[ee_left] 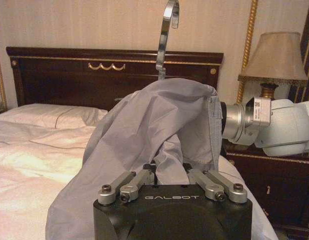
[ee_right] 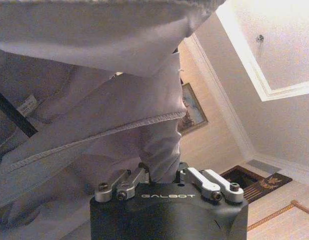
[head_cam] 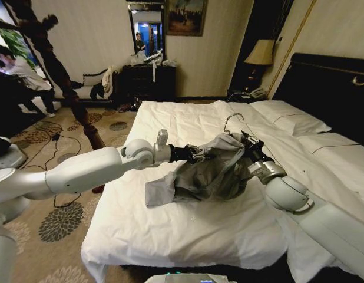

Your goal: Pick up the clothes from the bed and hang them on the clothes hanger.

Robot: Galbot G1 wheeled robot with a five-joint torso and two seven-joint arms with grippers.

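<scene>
We've got the clothes (head_cam: 214,168) bunched up and lifted just above the bed (head_cam: 188,230), mid-mattress, well short of the pillows. The clothes hanger (head_cam: 232,121) sits inside the cloth; its silver hook pokes out the top, pointing toward the headboard.

Left gripper (head_cam: 197,154) comes in from the side of the bed away from the lamp, clenched on a fold of the grey cloth; the left wrist view shows fabric pinched between the linkages. Right gripper (head_cam: 248,148) comes from the lamp side, buried in the garment; it looks clamped on cloth, possibly the hanger too, we can't tell.

Handling read: thin, creased, light, fully limp. It carries no shape, sags off any hold, and a sleeve end droops toward the bed. Likely slides easily on the hanger's thin black bar.

Best holds, in our judgement: collar or shoulder seam, where layers double up. Avoid single-layer panels, they'll pull through. Keep the hook free.
</scene>
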